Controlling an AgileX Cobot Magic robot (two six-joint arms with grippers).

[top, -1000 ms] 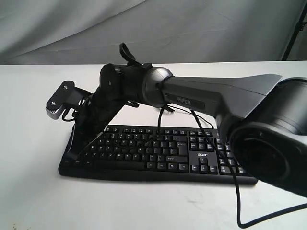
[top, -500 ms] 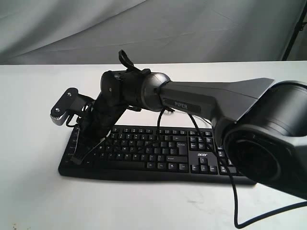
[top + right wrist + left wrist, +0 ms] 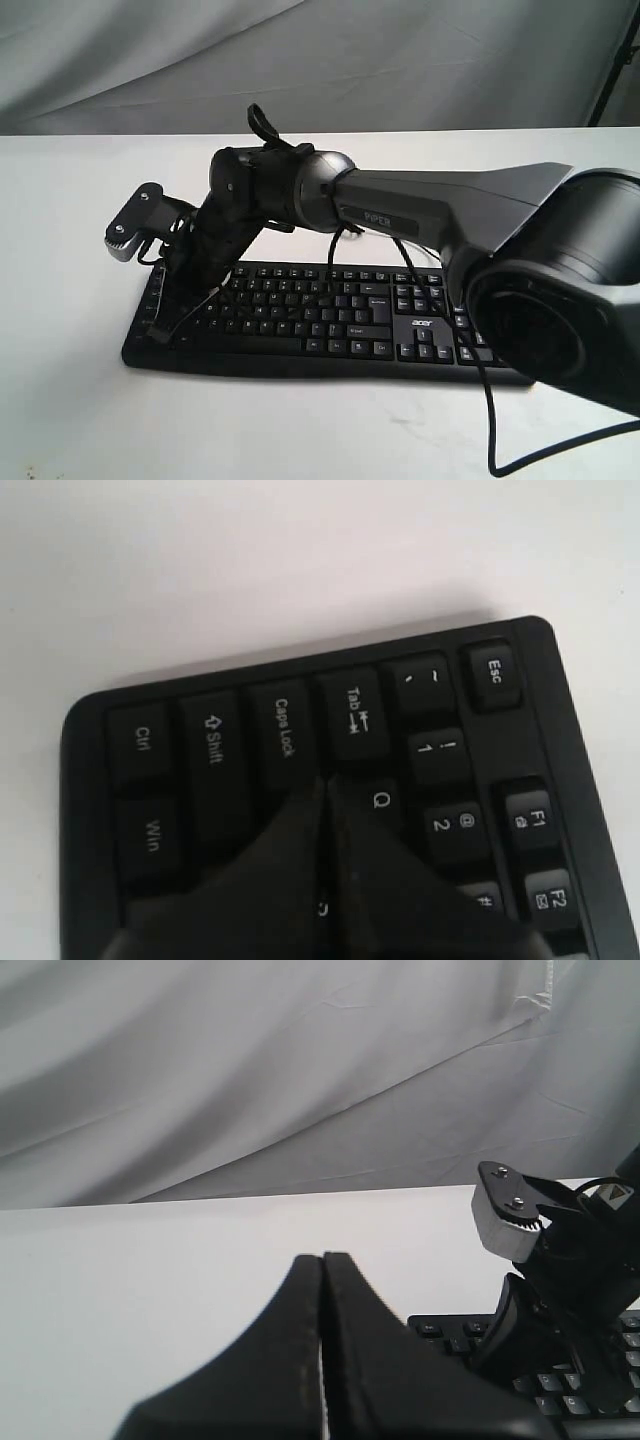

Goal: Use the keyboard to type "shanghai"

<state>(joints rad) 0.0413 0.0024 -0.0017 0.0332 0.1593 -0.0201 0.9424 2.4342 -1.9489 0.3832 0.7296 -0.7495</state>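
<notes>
The keyboard [image 3: 330, 320] lies flat on the table [image 3: 60, 400], mid-scene. My right gripper [image 3: 325, 785], jaws pressed together, points at its left end by Caps Lock [image 3: 283, 728] and Q [image 3: 381, 800]. For S I'd slide along the home row, tap straight down, then lift cleanly. The left gripper [image 3: 322, 1260], likewise closed, hangs aside.

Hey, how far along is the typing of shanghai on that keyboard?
Done: cannot tell, since no screen shows which letters have gone in. In hand: the right gripper, shut, has its tips on or just over the keyboard, between Caps Lock and Q. The left gripper is shut, off the keys. Left: an unknown share of the word.
</notes>
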